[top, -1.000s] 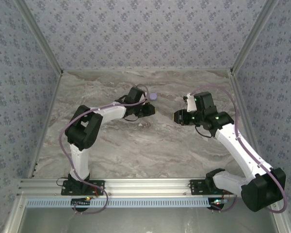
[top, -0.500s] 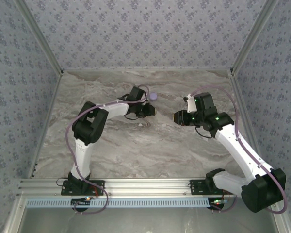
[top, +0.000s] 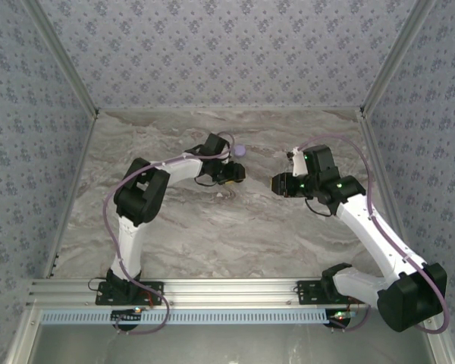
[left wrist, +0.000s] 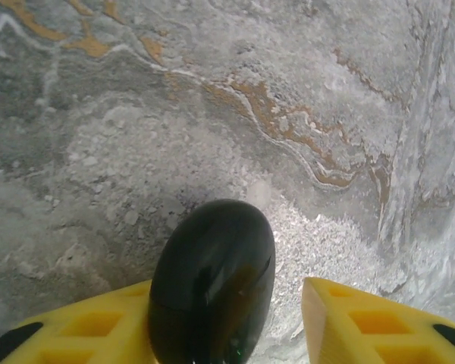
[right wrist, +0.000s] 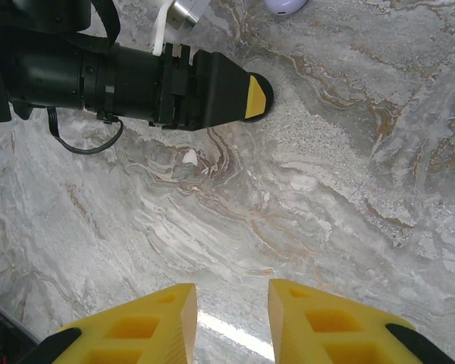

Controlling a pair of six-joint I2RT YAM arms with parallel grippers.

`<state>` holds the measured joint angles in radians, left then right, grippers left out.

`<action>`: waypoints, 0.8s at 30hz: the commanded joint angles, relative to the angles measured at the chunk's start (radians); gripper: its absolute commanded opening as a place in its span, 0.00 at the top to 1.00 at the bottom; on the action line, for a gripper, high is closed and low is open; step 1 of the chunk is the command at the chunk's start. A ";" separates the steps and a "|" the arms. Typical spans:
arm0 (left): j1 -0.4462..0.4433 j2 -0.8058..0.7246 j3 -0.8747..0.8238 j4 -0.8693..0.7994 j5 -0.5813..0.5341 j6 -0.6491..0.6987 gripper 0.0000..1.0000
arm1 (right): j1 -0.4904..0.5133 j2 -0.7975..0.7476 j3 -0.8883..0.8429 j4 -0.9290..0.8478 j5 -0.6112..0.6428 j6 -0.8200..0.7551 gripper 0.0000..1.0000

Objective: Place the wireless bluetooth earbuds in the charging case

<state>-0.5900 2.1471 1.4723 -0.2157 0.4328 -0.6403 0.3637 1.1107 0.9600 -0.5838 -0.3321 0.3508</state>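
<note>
Black oval piece [left wrist: 212, 284]: glossy, with a faint seam across it, at the low centre of the left wrist view between the yellow fingers. Leaning against the left-hand finger, clear of the right-hand one. Too close up to tell earbud from case.

Pale patch [right wrist: 189, 158]: tiny, part of the marble's own pattern, left of centre in the upper part of the right wrist view. Just below the other arm's black body, apart from it.

Lavender case [top: 240, 150]: round, above centre in the top view, just beyond the left wrist. Cut off by the upper edge in the right wrist view.

Marble table [top: 174, 227]: grey, veined, bare between the two claws, with patterned walls on three sides.

Left gripper [top: 237, 172]: fingers spread, pinching nothing, pointing toward the right of the top view. Elbow raised at centre-left, forearm reaching up and right from the base at lower left.

Right gripper [top: 274, 183]: fingers a little apart, nothing between them but bare marble, pointing left. Long white link rising up and left from the base at lower right.

Both claws facing each other near the centre, apart.
</note>
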 commanded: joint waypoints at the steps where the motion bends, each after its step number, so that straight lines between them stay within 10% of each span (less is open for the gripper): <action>1: -0.001 -0.066 0.006 -0.083 -0.064 0.054 0.47 | -0.010 -0.014 -0.011 -0.042 0.015 -0.001 0.67; 24: 0.021 -0.745 -0.459 -0.199 -0.498 0.134 0.41 | -0.053 -0.053 -0.074 -0.109 0.509 0.003 0.63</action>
<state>-0.5812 1.4765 1.0542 -0.3645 0.0418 -0.5129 0.3225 1.0809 0.9012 -0.6724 0.0666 0.3336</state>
